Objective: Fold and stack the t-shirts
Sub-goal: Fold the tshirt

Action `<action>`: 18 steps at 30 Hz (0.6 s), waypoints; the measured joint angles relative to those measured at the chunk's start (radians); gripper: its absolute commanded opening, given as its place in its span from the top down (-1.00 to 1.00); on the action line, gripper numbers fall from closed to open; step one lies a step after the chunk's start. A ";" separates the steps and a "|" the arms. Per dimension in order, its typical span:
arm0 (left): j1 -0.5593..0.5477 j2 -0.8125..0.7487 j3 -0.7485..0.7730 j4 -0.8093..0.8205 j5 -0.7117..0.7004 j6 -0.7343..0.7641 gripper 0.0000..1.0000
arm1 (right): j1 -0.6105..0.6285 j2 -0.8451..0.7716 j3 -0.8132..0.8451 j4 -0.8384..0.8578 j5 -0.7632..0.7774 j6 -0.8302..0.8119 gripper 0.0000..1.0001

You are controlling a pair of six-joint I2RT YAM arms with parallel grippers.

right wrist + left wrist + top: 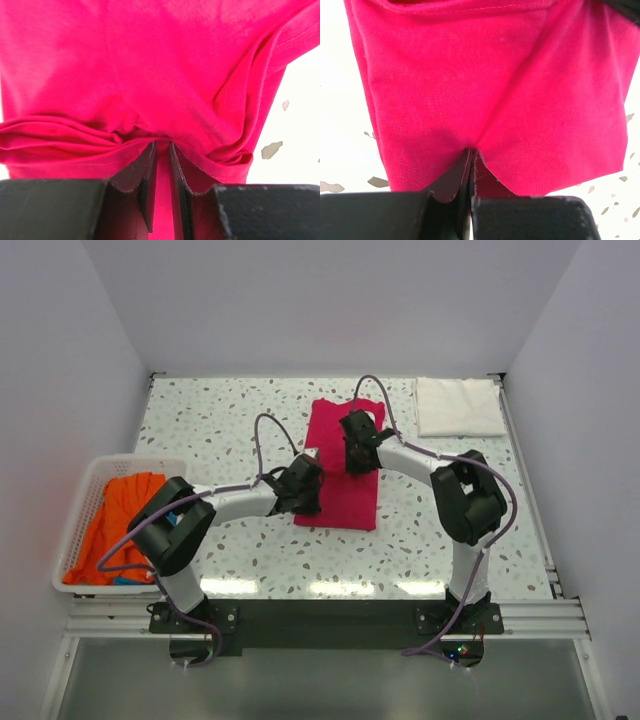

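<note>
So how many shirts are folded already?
One looks done: the white t-shirt lies folded at the far right. The pink t-shirt looks mid-fold, pinched by the left gripper and right gripper. The orange t-shirt waits in the basket.

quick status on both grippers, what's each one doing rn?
Left gripper: closed, pinching the magenta t-shirt at its edge.
Right gripper: closed on bunched fabric of the same shirt.
</note>
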 measured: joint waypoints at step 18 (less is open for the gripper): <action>0.120 0.158 0.254 -0.034 -0.029 0.029 0.91 | -0.008 -0.182 -0.024 -0.035 -0.011 -0.019 -0.10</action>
